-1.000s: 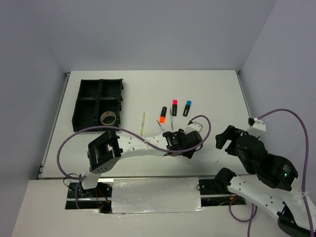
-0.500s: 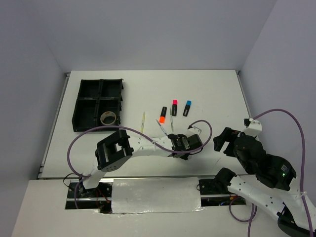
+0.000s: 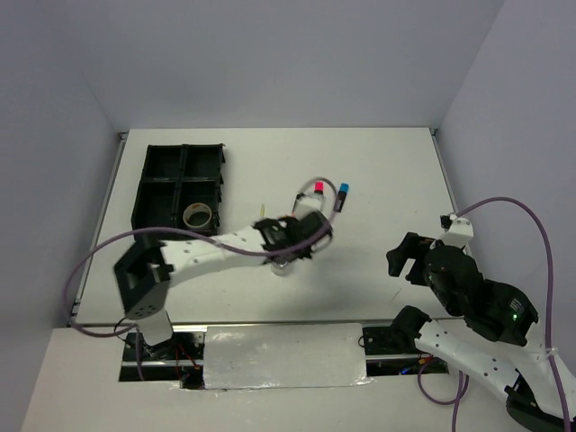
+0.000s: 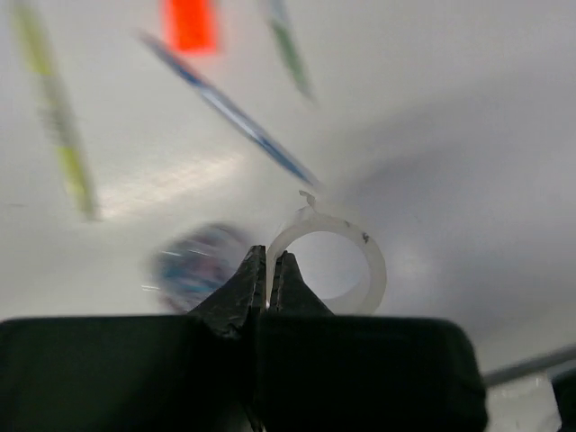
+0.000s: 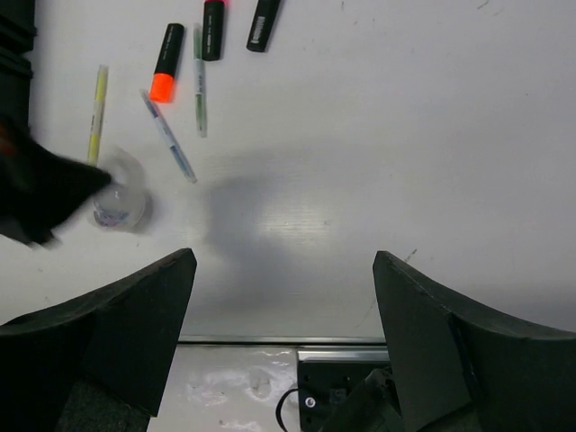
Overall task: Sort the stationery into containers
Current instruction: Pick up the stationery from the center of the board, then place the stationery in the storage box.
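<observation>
Clear plastic tape roll [image 4: 373, 261], a thin translucent ring with a ragged loose end on top, was pinched by its wall in the clenched left gripper [image 4: 268, 263]. It sat near the thin blue pen [image 4: 243, 126], well apart from the black four-compartment plastic tray [image 3: 139, 193]. Held by one edge, it could swing. It would be best carried level and lowered beside the other tape roll [image 3: 197, 215] before release. The right gripper [image 5: 283, 261] gaped, idle.
</observation>
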Robot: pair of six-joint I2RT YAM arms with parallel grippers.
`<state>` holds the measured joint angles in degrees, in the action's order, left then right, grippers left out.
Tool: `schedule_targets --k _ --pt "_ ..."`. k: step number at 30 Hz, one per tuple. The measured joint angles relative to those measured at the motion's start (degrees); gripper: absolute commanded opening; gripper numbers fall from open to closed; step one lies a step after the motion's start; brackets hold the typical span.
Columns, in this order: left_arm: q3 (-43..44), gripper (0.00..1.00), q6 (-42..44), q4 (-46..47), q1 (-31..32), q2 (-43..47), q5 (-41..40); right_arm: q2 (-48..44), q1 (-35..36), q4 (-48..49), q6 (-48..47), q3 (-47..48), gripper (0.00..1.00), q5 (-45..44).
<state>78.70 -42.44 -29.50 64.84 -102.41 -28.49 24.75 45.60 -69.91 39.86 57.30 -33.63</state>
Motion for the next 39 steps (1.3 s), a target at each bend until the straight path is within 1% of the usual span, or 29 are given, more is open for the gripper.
schedule_targets --k 2,4,7,10,13,14,16,17,18,19,21,23,33,37,39 --pt "-2.8 0.0 -0.2 -0.3 -6.4 6.7 -1.8 0.3 0.0 0.1 -0.4 0.0 0.88 0.3" --pt "-5.9 0.0 -0.4 -0.5 -15.0 13.0 -4.4 0.9 0.0 0.3 -0.9 0.0 0.88 0.9" --pt "-10.5 0.0 -0.2 -0.9 -28.7 18.7 -6.2 1.4 0.0 1.1 -2.0 0.0 0.88 1.9" --pt "-14.3 0.0 0.6 -1.6 -41.3 20.4 -4.9 1.8 0.0 2.6 -3.1 -0.3 0.89 3.1" --pt "-14.7 0.0 0.6 -2.7 -48.3 19.5 -3.8 2.8 0.0 4.1 -4.2 -0.6 0.89 4.0" --pt "-14.7 0.02 0.6 -2.8 -50.1 19.1 -3.6 3.2 0.0 4.6 -4.5 -0.6 0.89 4.2" --pt "-14.5 0.04 0.4 -2.7 -52.5 18.1 -3.1 4.2 0.0 5.3 -5.1 -0.7 0.89 4.6" --pt "-14.5 0.08 0.4 -2.7 -53.3 17.6 -2.8 4.7 0.0 5.6 -5.3 -0.7 0.89 4.8" --pt "-14.5 0.1 0.5 -2.8 -53.7 17.3 -2.7 5.1 0.0 6.0 -5.5 -0.8 0.89 5.0" --pt "-14.4 0.16 0.5 -2.8 -53.9 17.0 -2.5 5.4 0.0 6.4 -5.7 -1.0 0.89 5.1" --pt "-14.3 0.18 0.5 -2.7 -53.9 16.7 -2.2 5.5 0.0 6.8 -5.9 -1.6 0.89 5.5" --pt "-14.0 0.23 0.7 -2.5 -53.9 16.3 -1.8 5.5 0.0 7.0 -6.3 -1.7 0.89 5.8" --pt "-15.5 0.23 1.8 0.9 -54.2 15.4 1.6 5.7 0.0 7.9 -6.8 -1.8 0.89 6.3" --pt "-16.3 0.32 2.0 0.9 -54.2 14.0 1.9 6.1 0.0 8.6 -6.9 -2.1 0.89 6.6" --pt "-16.5 0.41 2.0 0.8 -54.2 13.9 2.0 6.3 0.0 9.0 -7.0 -2.3 0.89 6.8"
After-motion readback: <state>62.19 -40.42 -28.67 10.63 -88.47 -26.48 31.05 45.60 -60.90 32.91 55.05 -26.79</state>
